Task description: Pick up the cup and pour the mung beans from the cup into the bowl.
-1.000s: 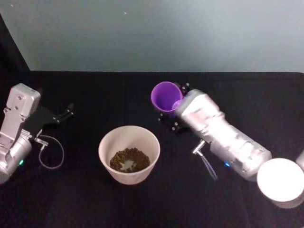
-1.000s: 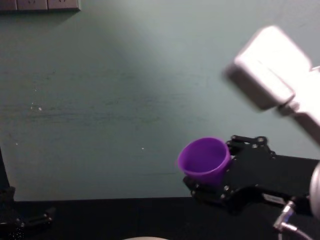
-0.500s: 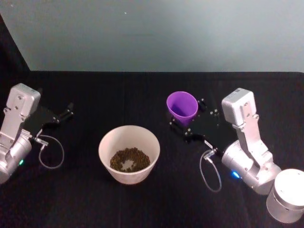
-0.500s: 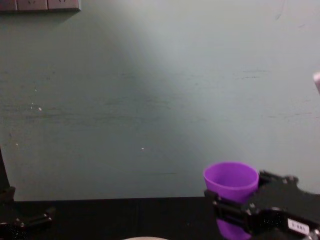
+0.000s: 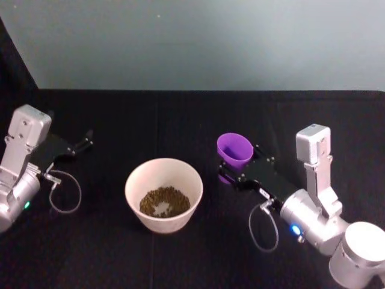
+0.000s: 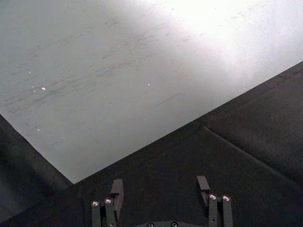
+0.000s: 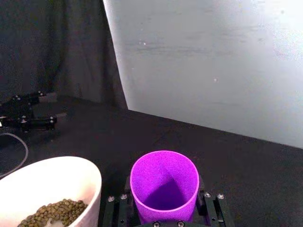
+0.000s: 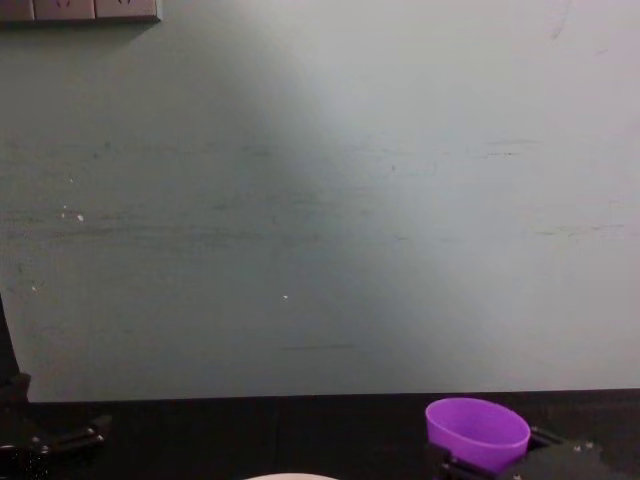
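The right gripper (image 7: 165,218) is gripping the upright, seemingly empty cup (image 7: 164,186) beside the bowl (image 5: 163,194) now holding the beans (image 5: 163,201), while the left gripper (image 6: 160,204) is idling with fingers apart.

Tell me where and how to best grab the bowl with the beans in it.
Pinch the bowl's rim on its left side, coming down from above with the left gripper, which is open there. The bowl stands upright and its wide, open mouth leaves the thin rim free; the beans lie low.

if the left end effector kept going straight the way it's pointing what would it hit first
Probably nothing on the table. The open left end effector points across bare black table toward the pale wall, which looks like the first thing in line; depth is unclear.
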Available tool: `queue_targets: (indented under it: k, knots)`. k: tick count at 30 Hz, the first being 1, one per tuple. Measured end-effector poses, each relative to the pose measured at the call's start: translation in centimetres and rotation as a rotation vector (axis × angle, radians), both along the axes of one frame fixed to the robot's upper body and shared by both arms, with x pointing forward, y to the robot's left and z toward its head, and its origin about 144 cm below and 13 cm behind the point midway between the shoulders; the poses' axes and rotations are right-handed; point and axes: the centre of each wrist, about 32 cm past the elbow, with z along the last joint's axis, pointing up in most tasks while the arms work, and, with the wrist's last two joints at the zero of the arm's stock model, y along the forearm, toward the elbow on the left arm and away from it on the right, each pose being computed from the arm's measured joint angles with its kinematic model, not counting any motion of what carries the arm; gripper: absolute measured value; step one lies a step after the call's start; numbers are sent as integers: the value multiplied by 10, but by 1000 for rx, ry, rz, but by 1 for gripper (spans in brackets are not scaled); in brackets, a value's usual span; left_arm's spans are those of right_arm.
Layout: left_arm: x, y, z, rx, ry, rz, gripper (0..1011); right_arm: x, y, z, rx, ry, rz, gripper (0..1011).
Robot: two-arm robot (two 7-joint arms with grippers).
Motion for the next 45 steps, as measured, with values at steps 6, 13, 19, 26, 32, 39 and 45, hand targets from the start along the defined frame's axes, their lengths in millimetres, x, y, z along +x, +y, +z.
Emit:
queue_targets:
  k: [6,13,19,26,32,39,45]
  knots:
    - [0,0,0,0,0,0,1000,4,-3,-11,32,14,16,723]
    - [0,0,0,0,0,0,1000,6,-3,-16,29,16,28,723]
    - [0,0,0,0,0,0,1000,7,-3,-17,15,21,36,723]
    - [0,0,0,0,0,0,1000,6,-2,-18,11,20,41,763]
    - [0,0,0,0,0,0,1000,6,-2,-18,31,-6,45,925]
    - [0,0,0,0,0,0,1000,3,0,-15,48,-41,54,1003]
    - [0,0,0,0,0,0,1000,-1,2,-1,44,-94,49,1003]
